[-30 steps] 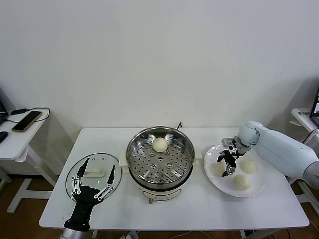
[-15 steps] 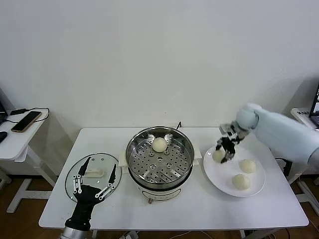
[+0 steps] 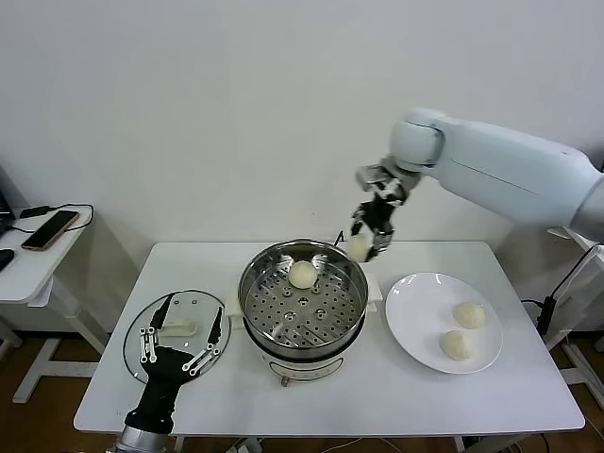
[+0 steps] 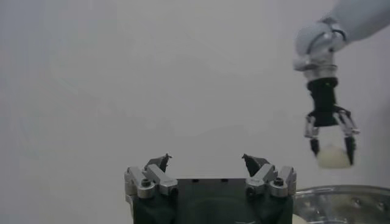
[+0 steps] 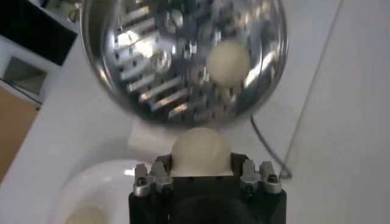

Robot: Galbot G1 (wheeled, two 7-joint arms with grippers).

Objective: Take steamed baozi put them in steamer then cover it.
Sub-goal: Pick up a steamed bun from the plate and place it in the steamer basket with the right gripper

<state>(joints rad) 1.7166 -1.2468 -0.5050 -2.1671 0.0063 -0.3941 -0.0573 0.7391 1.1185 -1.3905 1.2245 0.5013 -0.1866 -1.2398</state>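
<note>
Carrying second baozi (image 3: 360, 247) toward the steamer (image 3: 302, 300): right gripper (image 3: 368, 233) clamped on the bun, high in the air just past the pot's far right rim. Bun visible between the fingers in the left wrist view (image 4: 332, 157) and held at the fingertips in the right wrist view (image 5: 201, 149).

One bun in tray (image 3: 302, 274) already, at the far side of the perforated tray. Two buns on plate (image 3: 462, 330) on the white plate (image 3: 415, 302), right of the pot.

Left gripper (image 3: 179, 343) spread wide, held well above the cover (image 3: 193, 307), which lies flat on the table left of the pot. Not gripping the cream handle.

Next move, as judged: shift inward over the tray, drop lower, release on a free patch away from the first bun. Risk: releasing from this height, bun rolls or bounces off the rim. Lid goes on last, two more buns first.

Surface: white table (image 3: 396, 396), steamer on a cream base at centre. Plain white wall behind. Side table (image 3: 28, 264) at far left with a phone (image 3: 51, 229) and cable.
</note>
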